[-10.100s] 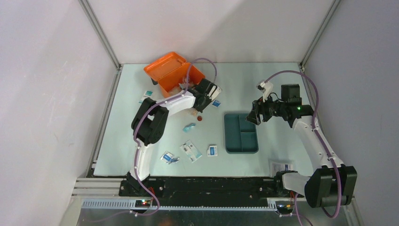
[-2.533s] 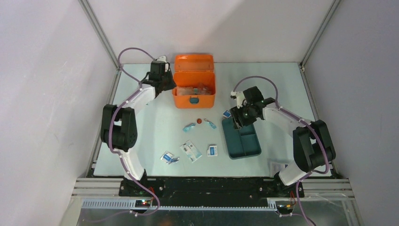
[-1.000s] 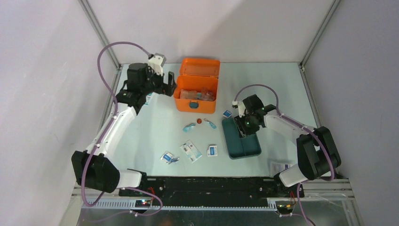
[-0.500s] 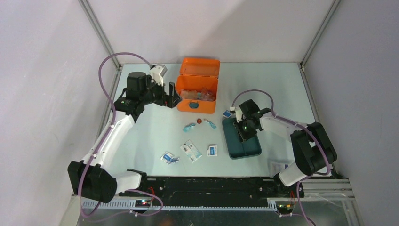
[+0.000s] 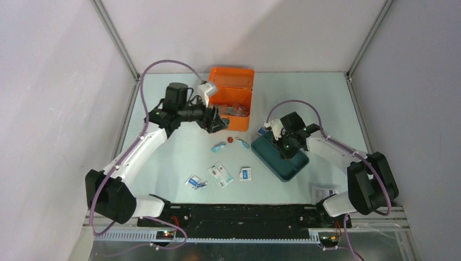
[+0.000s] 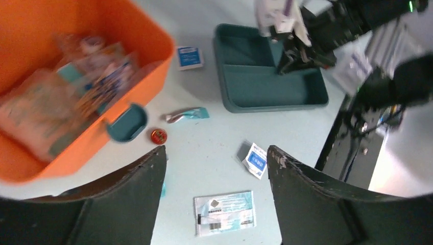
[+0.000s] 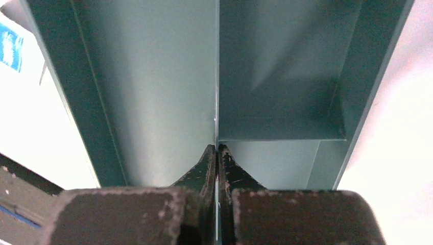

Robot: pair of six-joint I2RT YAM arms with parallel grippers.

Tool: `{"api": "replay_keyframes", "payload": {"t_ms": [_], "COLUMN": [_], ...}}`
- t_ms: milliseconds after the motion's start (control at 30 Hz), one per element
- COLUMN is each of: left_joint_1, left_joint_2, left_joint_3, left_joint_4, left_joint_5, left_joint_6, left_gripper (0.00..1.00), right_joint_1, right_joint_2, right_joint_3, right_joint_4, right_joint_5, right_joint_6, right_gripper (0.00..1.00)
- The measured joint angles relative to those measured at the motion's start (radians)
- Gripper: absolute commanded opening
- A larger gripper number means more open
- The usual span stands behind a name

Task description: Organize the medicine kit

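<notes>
site: robot lab cell | cues: white panel walls [image 5: 49, 109], aluminium frame struts [image 5: 115, 39]

The dark teal plastic compartment tray [image 5: 292, 166] now sits skewed diagonally, with the right claw [image 5: 284, 145] pinching its divider. The left claw [image 5: 219, 124] has swung round in front of the bright orange plastic box [image 5: 231, 81].

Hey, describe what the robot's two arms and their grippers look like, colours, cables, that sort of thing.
The left arm and the right arm both have white links with bulky black joints. A purple cable runs along each. The left gripper and right gripper have black, rough-textured fingers tapering to the tips. A small white camera housing sits at each wrist.
</notes>
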Motion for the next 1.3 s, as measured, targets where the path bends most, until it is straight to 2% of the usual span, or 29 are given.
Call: {"api": "replay_keyframes", "payload": {"t_ms": [200, 300, 467, 533, 567, 633, 667, 733, 867, 1033, 1200, 1300], "left_joint_1": [-0.130, -0.166, -0.202, -0.215, -0.222, -0.235, -0.238, -0.244, -0.246, -0.249, -0.323, -0.409], "left_joint_2": [0.067, 0.108, 0.129, 0.129, 0.129, 0.128, 0.128, 0.128, 0.128, 0.128, 0.172, 0.247], "left_joint_3": [0.051, 0.080, 0.084, 0.083, 0.080, 0.064, 0.053, 0.024, -0.032, -0.069, -0.028, 0.018], "left_joint_4": [-0.013, -0.020, -0.039, -0.043, -0.043, -0.042, -0.043, -0.045, -0.052, -0.065, -0.064, -0.056], "left_joint_5": [0.071, 0.070, 0.043, 0.022, 0.011, -0.008, -0.013, -0.024, -0.054, -0.066, -0.065, -0.081], "left_joint_6": [0.297, 0.419, 0.557, 0.607, 0.632, 0.676, 0.692, 0.723, 0.771, 0.808, 0.815, 0.822], "left_gripper": [0.75, 0.75, 0.75, 0.75, 0.75, 0.75, 0.75, 0.75, 0.73, 0.65, 0.54, 0.47], "right_joint_1": [0.014, 0.026, 0.058, 0.071, 0.077, 0.088, 0.092, 0.096, 0.077, 0.001, -0.159, -0.281], "right_joint_2": [-0.057, -0.079, -0.079, -0.071, -0.064, -0.043, -0.034, -0.024, -0.057, -0.246, -0.415, -0.487], "right_joint_3": [-0.007, -0.032, -0.059, -0.060, -0.061, -0.062, -0.064, -0.074, -0.086, -0.037, 0.073, 0.077], "right_joint_4": [-0.030, -0.030, -0.040, -0.050, -0.055, -0.066, -0.070, -0.073, -0.075, -0.130, -0.159, -0.152], "right_joint_5": [-0.077, -0.097, -0.089, -0.080, -0.075, -0.065, -0.059, -0.047, -0.047, -0.102, -0.171, -0.178], "right_joint_6": [-0.194, -0.305, -0.455, -0.507, -0.535, -0.584, -0.600, -0.638, -0.668, -0.662, -0.598, -0.476], "right_gripper": [0.00, 0.06, 0.05, 0.07, 0.10, 0.23, 0.40, 0.55, 0.62, 0.62, 0.61, 0.61]}}
